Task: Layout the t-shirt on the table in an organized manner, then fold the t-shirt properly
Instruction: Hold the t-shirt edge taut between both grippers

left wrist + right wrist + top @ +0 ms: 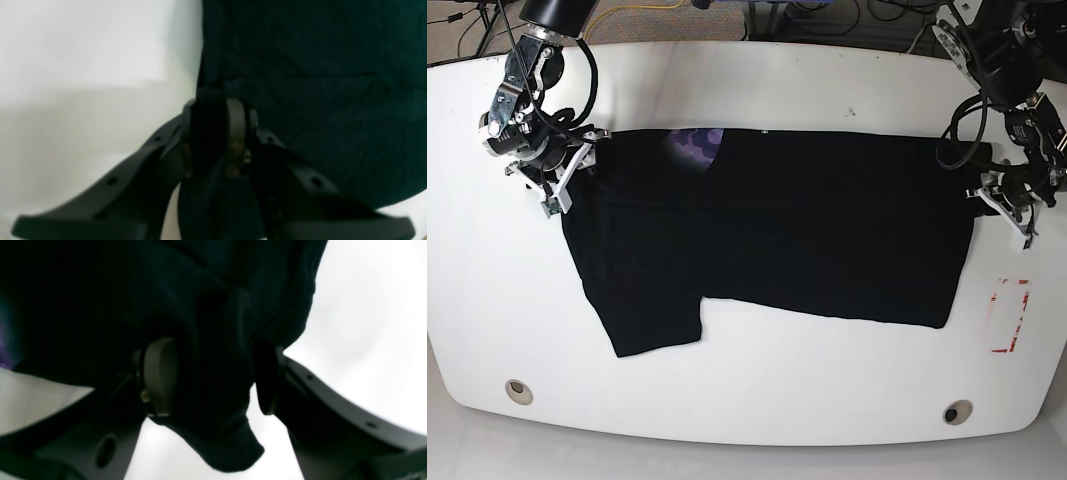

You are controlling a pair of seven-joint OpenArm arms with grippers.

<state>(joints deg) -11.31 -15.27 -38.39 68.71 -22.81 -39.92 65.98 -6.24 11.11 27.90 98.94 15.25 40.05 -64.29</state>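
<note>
Looks like a robotics lab — two robot arms over a white worktop [747, 400], cables [827, 20] trailing behind, taped rectangle [1012, 315].

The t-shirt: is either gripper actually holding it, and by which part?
Yes, the left one. The right gripper is open around a bunched fold at one end of the t-shirt; the left gripper clamps the cloth edge at the opposite end.

No legible text, label, brand or number in any view. Red-and-white tape rectangle [1011, 315] on table [757, 400]: outline only, unlettered. Purple patch [694, 146] on t-shirt [827, 230]: no readable lettering.
</note>
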